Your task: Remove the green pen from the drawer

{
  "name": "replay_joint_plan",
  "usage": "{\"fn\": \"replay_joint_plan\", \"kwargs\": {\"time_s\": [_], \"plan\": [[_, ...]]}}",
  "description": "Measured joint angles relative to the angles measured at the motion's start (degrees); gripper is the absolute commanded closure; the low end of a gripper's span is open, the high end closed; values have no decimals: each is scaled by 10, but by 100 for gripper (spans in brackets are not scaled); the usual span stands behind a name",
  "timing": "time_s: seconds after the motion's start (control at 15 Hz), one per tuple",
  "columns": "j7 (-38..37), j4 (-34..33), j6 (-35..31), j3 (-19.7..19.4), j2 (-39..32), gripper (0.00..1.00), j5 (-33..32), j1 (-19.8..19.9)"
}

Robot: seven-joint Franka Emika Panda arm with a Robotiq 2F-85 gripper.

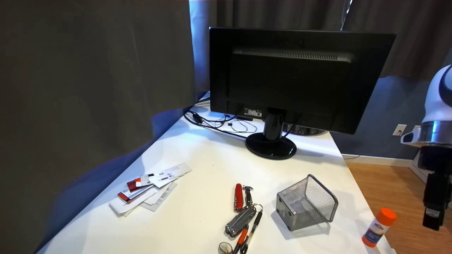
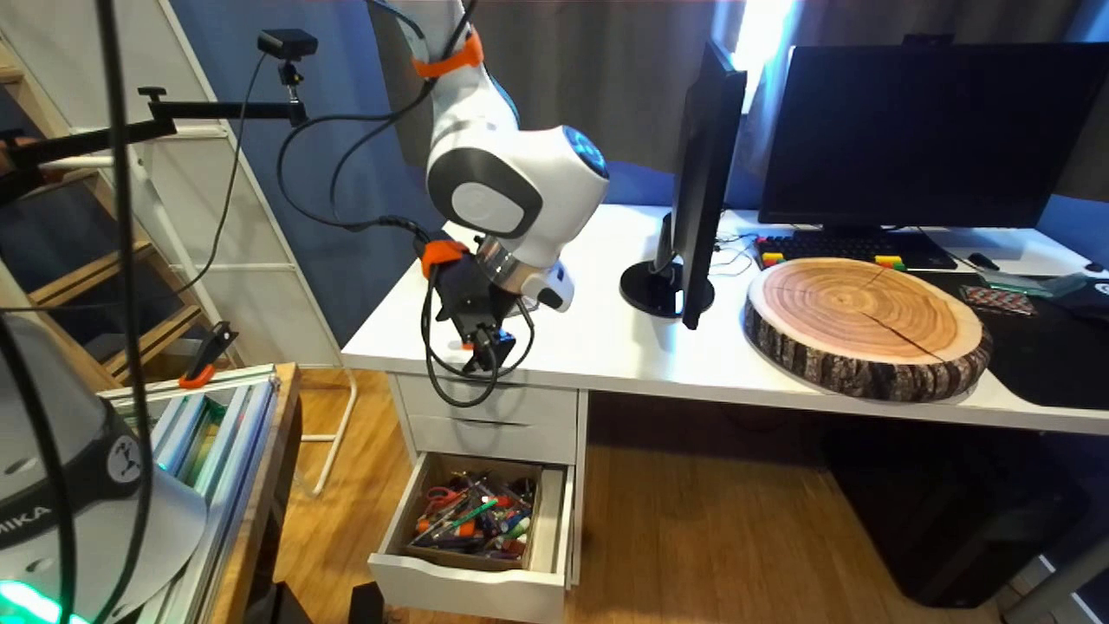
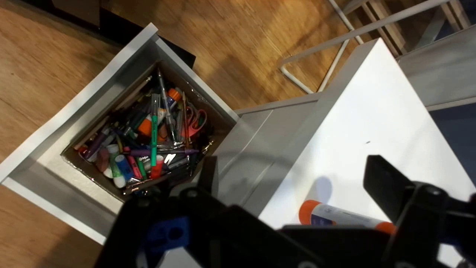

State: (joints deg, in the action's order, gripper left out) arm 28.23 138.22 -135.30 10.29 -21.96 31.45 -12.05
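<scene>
The green pen (image 3: pixel 154 139) lies on top of the pens and markers in a brown cardboard box inside the drawer. It also shows in an exterior view (image 2: pixel 476 513). The drawer (image 3: pixel 78 99) is the pulled-out bottom drawer of a white desk unit; its front shows in an exterior view (image 2: pixel 472 591). My gripper (image 3: pixel 293 171) is open with nothing between its fingers. It is above the desk edge, higher than the drawer and apart from the pen. It also shows in both exterior views, at the desk's end (image 2: pixel 485 354) and at the picture's right edge (image 1: pixel 433 215).
A glue stick (image 1: pixel 378 229) stands upright near the desk edge by my gripper. A mesh box (image 1: pixel 310 213), a multitool (image 1: pixel 241 221), cards (image 1: pixel 155 190) and a monitor (image 1: pixel 293 81) are on the desk. Red scissors (image 3: pixel 197 124) lie in the cardboard box. Cables hang around my wrist.
</scene>
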Motion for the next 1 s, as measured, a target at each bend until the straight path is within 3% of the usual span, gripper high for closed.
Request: {"fn": "replay_joint_plan", "kwargs": {"time_s": [0.53, 0.8, 1.0], "plan": [[0, -20, -10, 8, -30, 0, 0, 7], [7, -15, -13, 31, -39, 0, -5, 34], [38, 4, -53, 50, -59, 0, -8, 52]]}}
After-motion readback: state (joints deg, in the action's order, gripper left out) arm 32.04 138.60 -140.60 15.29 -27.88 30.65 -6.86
